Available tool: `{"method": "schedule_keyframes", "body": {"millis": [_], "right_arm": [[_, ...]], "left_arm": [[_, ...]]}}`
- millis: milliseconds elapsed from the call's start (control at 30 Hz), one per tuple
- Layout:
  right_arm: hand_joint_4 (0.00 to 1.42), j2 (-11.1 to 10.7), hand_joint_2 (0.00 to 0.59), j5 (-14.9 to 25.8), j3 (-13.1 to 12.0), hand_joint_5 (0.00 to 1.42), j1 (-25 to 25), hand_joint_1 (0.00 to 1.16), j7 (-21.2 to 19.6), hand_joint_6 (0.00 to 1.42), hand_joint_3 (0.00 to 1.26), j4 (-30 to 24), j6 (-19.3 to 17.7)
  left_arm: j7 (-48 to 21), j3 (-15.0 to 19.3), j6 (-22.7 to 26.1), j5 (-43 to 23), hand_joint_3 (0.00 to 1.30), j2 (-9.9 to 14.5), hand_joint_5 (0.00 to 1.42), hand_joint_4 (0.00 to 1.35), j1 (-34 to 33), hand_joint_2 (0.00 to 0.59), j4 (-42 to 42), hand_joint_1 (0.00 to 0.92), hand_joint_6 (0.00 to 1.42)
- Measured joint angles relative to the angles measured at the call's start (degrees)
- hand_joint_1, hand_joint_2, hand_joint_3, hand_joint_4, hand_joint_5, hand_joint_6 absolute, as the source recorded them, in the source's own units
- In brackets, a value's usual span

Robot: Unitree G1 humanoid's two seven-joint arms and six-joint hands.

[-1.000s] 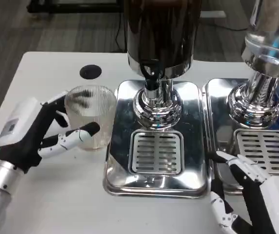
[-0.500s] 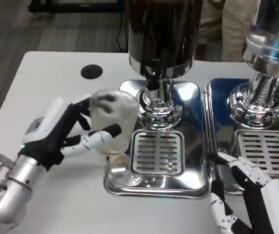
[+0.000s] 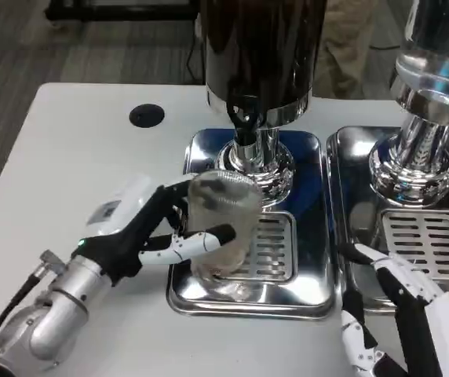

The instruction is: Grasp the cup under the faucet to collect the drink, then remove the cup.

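Head view: you look steeply down from above the white table (image 3: pixel 75 141), facing the dark drink dispenser (image 3: pixel 260 59) close ahead; both forearms enter from the bottom edge.

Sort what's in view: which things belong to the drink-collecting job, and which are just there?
Job:
- ribbed clear cup, held over the drip grate
- left hand, fingers around the cup
- dark dispenser's faucet
- its steel tray

Just there:
- second dispenser and tray
- right hand, holding nothing
- black table grommet
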Motion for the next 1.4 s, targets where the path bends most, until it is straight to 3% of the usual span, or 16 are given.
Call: {"method": "schedule_keyframes", "body": {"millis": [100,300,567,900,1067,1200,1333,1400], "right_arm": [[0.31,0.15,0.522,-0.06,-0.01,0.23,0.34,0.42,0.0,0.28,0.32,-0.13,0.01],[0.31,0.95,0.522,-0.32,-0.02,0.23,1.42,0.42,-0.01,0.28,0.32,-0.48,0.19],[0.31,1.45,0.522,-0.37,-0.02,0.23,1.28,0.42,0.01,0.28,0.32,-0.54,0.41],[0.31,1.43,0.522,0.09,0.13,0.23,-0.09,0.42,0.24,0.28,0.32,-0.29,0.42],[0.31,1.32,0.522,0.31,0.16,0.23,-0.09,0.42,0.57,0.28,0.32,-0.28,0.42],[0.31,1.17,0.522,1.09,0.23,0.23,-0.28,0.42,0.72,0.28,0.32,-0.24,0.42],[0.31,0.81,0.522,1.45,0.21,0.23,-1.08,0.42,1.09,0.28,0.32,-0.01,0.42],[0.31,0.7,0.522,1.7,0.2,0.23,-1.46,0.42,1.19,0.28,0.32,0.13,0.41]], "left_arm": [[0.94,-0.24,0.31,0.86,0.32,-0.51,0.51,0.39,-0.16,0.244,0.08,0.105,0.63],[2.52,-2.9,3.11,3.22,0.21,-1.44,0.3,0.21,-2.06,0.223,0.28,0.107,0.36],[2.27,-4.72,3.58,3.54,0.15,-0.84,0.22,0.11,-2.56,0.15,0.26,0.071,0.29],[0.91,-4.15,0.1,2.92,0.12,2.54,0.15,0.04,-1.35,0.11,-2.0,0.039,0.24],[-1.12,-2.32,-1.57,0.51,0.11,3.89,0.14,0.03,0.54,0.097,-3.58,0.036,0.23],[-3.24,0.44,-4.01,-2.95,0.14,6.56,0.16,0.11,2.6,0.109,-6.11,0.04,0.23],[-10.01,5.17,-7.02,-11.32,0.2,9.78,0.23,0.17,4.18,0.138,-9.39,0.07,0.29],[-14.14,6.78,-7.45,-15.48,0.23,10.23,0.26,0.2,4.31,0.142,-10.34,0.064,0.32]]}}
